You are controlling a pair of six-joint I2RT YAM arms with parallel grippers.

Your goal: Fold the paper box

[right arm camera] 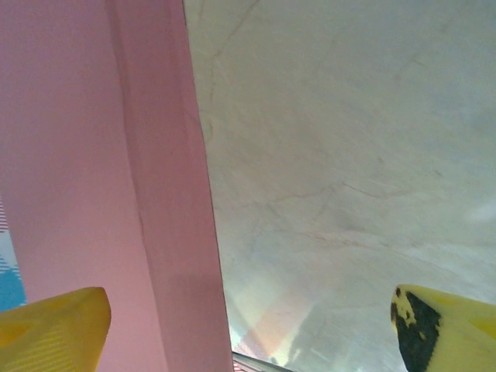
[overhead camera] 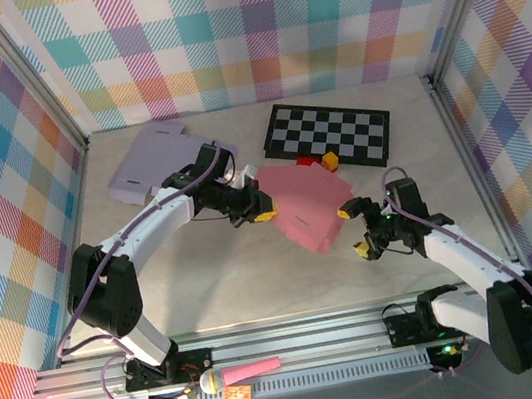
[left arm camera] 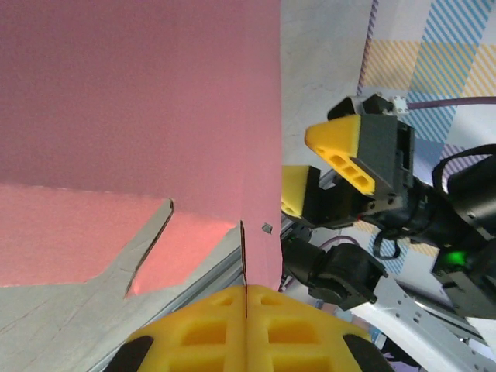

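Your pink paper box (left arm camera: 139,93) cut off by the left wrist view's top and left edges, yellow and red bits (overhead camera: 329,162) behind it too small to name

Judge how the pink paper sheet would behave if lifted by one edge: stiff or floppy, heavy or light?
The pink sheet looks thin, so probably light but fairly stiff. Pinched at one edge by the left gripper, it likely bends along creases.

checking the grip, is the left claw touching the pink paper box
Touching. Left wrist view: the pink paper box is pinched by its edge in the shut left claw.
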